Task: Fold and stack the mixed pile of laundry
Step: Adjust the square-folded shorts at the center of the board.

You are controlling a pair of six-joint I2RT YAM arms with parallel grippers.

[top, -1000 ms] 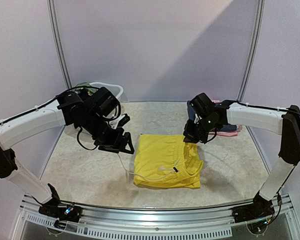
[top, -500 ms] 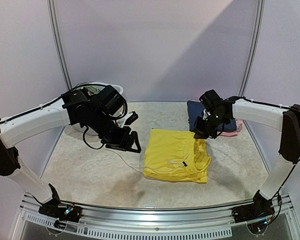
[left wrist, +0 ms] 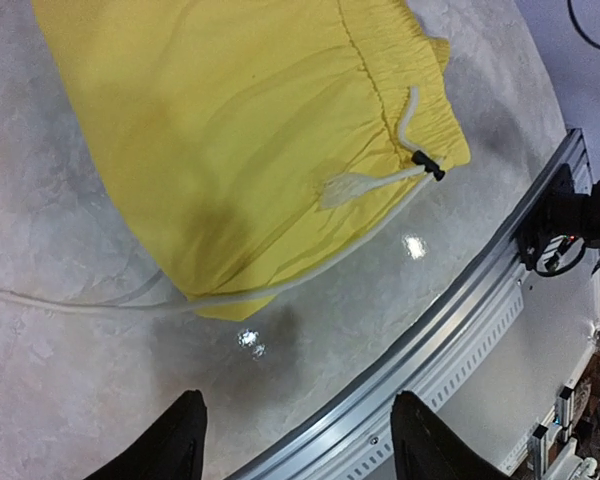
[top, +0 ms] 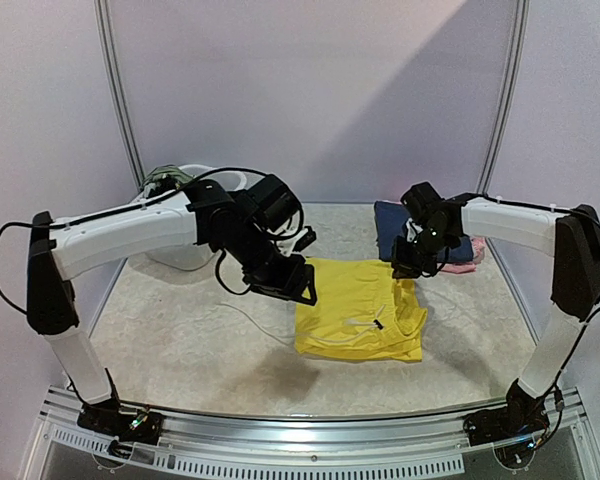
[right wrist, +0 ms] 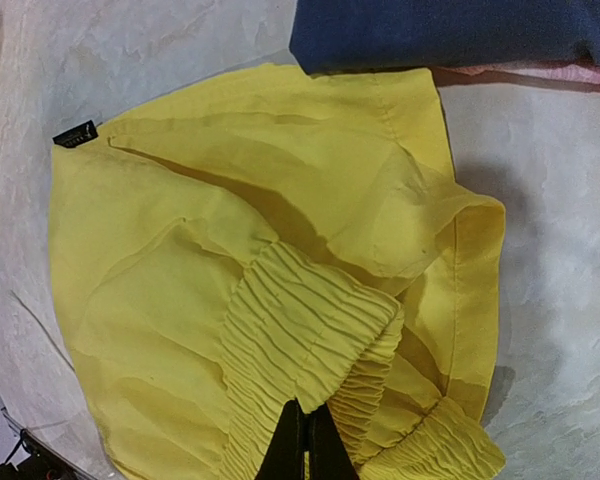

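1. Yellow shorts [top: 360, 310] lie folded at centre-right of the top view, their white drawstring [left wrist: 345, 188] trailing left.
2. Right gripper [right wrist: 305, 440]: fingers pressed together, pinching the ruched waistband.
3. Left gripper [left wrist: 300, 440]: spread wide and empty, beside the shorts' left edge.

Pale lilac walls [top: 310, 90] surround a mottled beige tabletop [top: 180, 340].

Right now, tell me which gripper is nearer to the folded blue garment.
Right. The right gripper is shut on the waistband of the yellow garment, just in front of the blue garment. The left gripper hangs open over the yellow garment's opposite edge, farther away.
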